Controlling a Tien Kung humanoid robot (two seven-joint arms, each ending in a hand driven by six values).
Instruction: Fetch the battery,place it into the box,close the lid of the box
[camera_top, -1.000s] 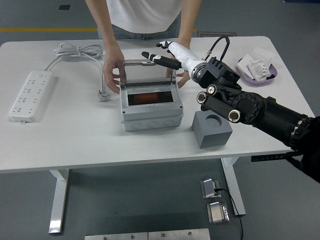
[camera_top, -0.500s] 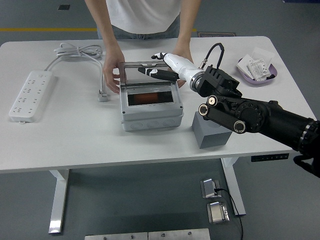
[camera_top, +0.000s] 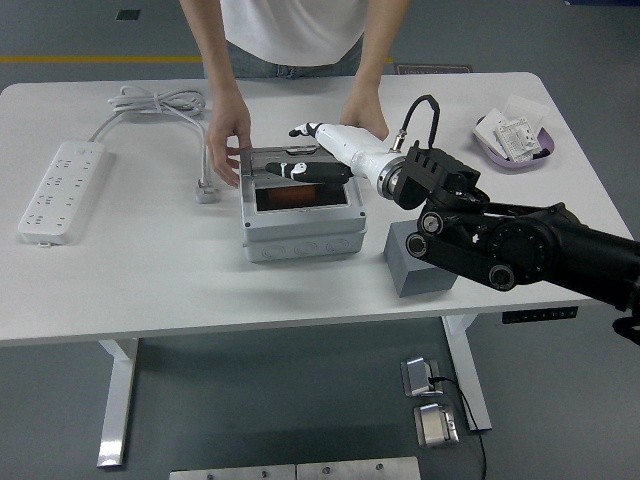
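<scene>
Since the earlier frames the lid (camera_top: 298, 168) has swung down from near upright to a low tilt over the box (camera_top: 303, 212), and the right hand (camera_top: 318, 158) has come down and leftward with it — the black arm now stretches lower across the table (camera_top: 150, 270), covering the top of the grey block (camera_top: 422, 268) that was in full view before.

That right hand lies along the lid's top, its fingers (camera_top: 300, 170) extended and nearly straight, pressed flat on the clear panel rather than wrapped around anything; one dark finger reaches toward the lid's left half while a white fingertip shows just behind the rear edge. It grips nothing.

Inside the box, through the window, an orange-brown shape sits low in the opening — the battery (camera_top: 297, 198), dim and partly veiled by the lid's reflection, so its outline is hard to make out.

At the far side a person braces the box: one hand (camera_top: 230, 148) rests against its left rear corner, the other hand (camera_top: 362, 122) is behind the right rear, mostly hidden by the robot's wrist.

A white power strip (camera_top: 58, 190) lies at the table's left with its coiled cable (camera_top: 160, 102) behind it. A purple tray (camera_top: 512, 155) holding paper packets sits at the right rear.
</scene>
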